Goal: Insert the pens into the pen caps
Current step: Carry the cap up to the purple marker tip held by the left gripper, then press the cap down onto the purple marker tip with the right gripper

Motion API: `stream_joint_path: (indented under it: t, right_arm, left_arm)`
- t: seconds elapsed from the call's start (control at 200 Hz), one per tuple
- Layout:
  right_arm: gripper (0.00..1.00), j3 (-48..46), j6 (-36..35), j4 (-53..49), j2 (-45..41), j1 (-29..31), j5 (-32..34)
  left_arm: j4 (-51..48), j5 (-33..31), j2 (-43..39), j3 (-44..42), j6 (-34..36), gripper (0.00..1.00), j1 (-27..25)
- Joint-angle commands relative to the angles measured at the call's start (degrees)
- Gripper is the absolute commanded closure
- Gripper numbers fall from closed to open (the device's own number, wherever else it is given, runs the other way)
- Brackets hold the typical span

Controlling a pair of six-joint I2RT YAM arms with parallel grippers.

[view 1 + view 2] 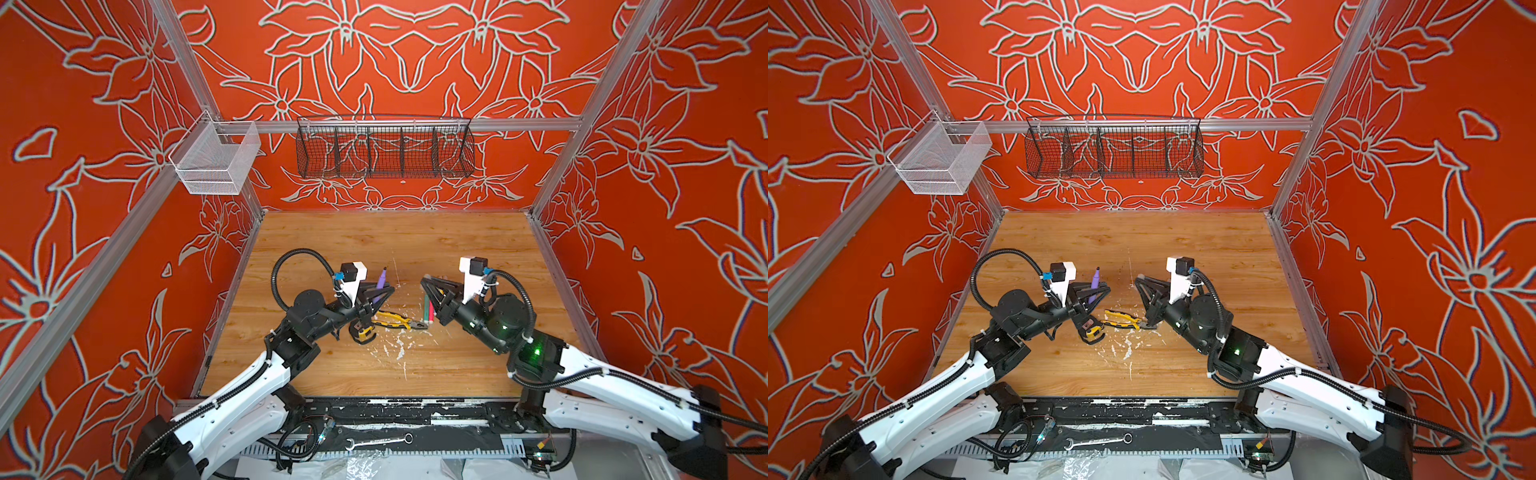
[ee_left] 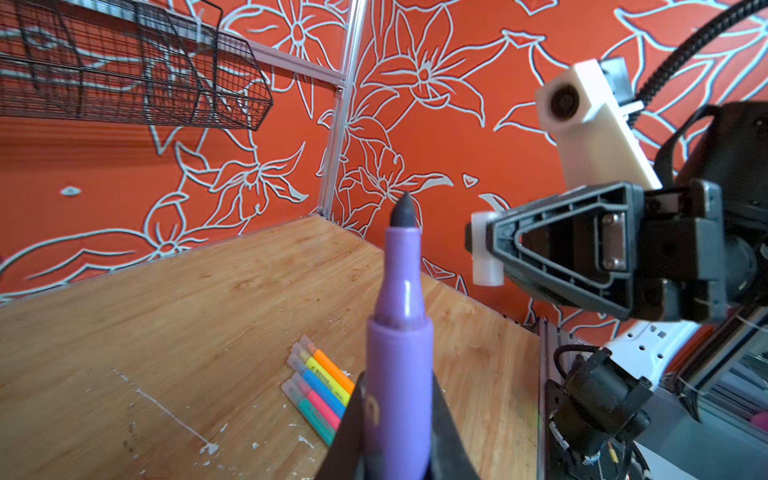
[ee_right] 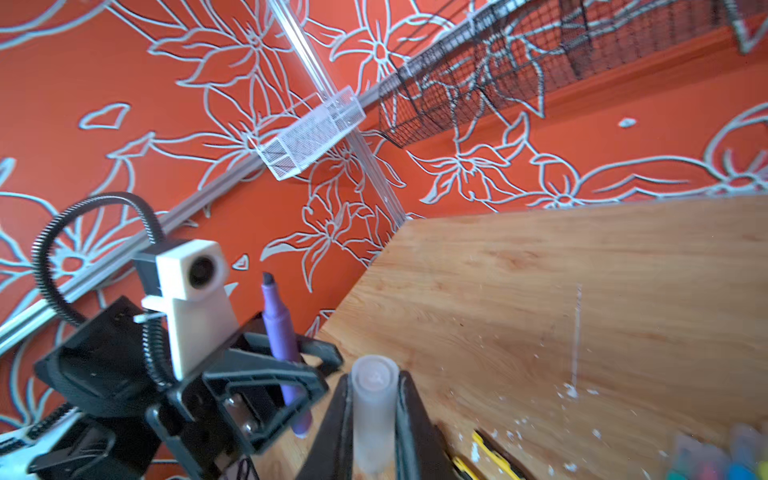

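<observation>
Where the side rail meets the back corner: a white mesh basket (image 1: 216, 160) hangs above the table (image 1: 374, 237).
Left gripper (image 1: 379, 293): raised over the table left of centre, its fingers (image 2: 353, 415) pinching the purple pen's barrel.
Purple pen (image 1: 381, 280): roughly upright in that grip, its dark pointed tip bare and uppermost; seen in both top views (image 1: 1095, 280) and close up from the left wrist (image 2: 401, 291).
Black wire basket (image 1: 384, 151): on the back rail, behind the middle of the table.
Pliers (image 1: 397, 322): yellow-handled, flat on the wood between the two arms, below both grippers.
White flecks (image 1: 395, 345): scattered just in front of the pliers.
Right gripper (image 1: 426, 280): facing the left one across a gap, its fingers (image 3: 409, 415) pressed against a pen cap.
Pen cap (image 3: 374, 399): clear tube clamped crosswise at the fingertips, one end jutting past them (image 2: 482, 253); apart from the purple tip.
Five pens (image 2: 320, 390): orange, yellow, blue, pink and green, side by side on the table under the right gripper, each with a pale cap on its end; partly hidden in a top view (image 1: 429, 309).
</observation>
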Motion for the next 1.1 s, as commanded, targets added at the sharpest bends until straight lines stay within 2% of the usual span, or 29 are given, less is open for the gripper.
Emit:
stream_joint_path:
  t: [0.0, 0.155, 0.345, 1.096]
  right_arm:
    - [1.00, 3.25, -2.37, 8.83, 1.84, 0.34, -4.35]
    - [1.00, 3.95, -2.63, 11.62, 2.59, 0.34, -4.66]
    - [1.00, 4.46, -1.96, 13.52, 3.09, 0.35, -6.82]
    - [1.00, 4.92, 1.23, 11.92, 7.80, 0.34, -10.25]
  left_arm:
    - [0.56, 1.22, 1.25, 2.82, 2.96, 1.00, -2.09]
    - [0.25, -2.63, 2.14, 2.96, 5.52, 1.00, -5.30]
    - [0.09, -2.75, 1.79, 2.93, 6.77, 1.00, -6.76]
    - [0.15, -4.23, 1.61, 2.70, 7.36, 1.00, -7.57]
